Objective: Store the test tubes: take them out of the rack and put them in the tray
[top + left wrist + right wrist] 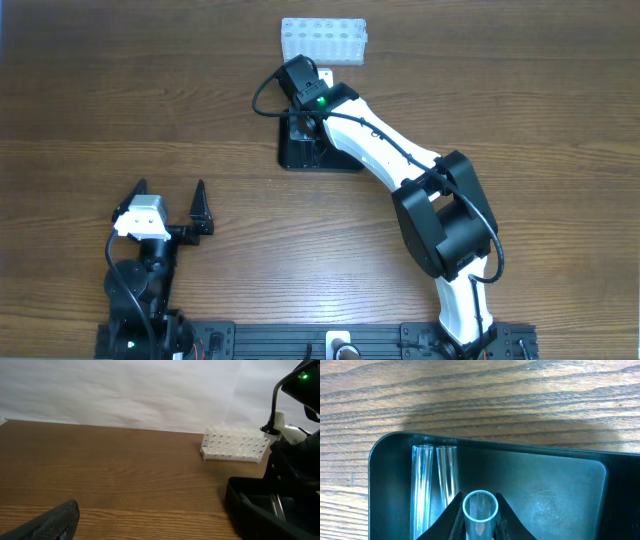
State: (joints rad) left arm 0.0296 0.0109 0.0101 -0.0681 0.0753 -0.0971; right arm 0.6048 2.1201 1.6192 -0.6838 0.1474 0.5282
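Left arm [140, 275] tucked back near its base, left gripper [170, 188] spread wide. Right arm [385, 150] stretched far forward, right gripper [480, 506] pointing down, pinching test tube [480, 522].

The table [120, 90] is brown wood, its grain running across the top view. Two things lie directly on it. A white rack [323, 41], its rows of holes facing up, sits near the far edge, about the middle of the width. A black tray [292, 155] with low walls and rounded corners lies nearer the arms' bases, close to the rack but apart from it, with bare wood between them. A black rail [260, 335] runs along the near edge.
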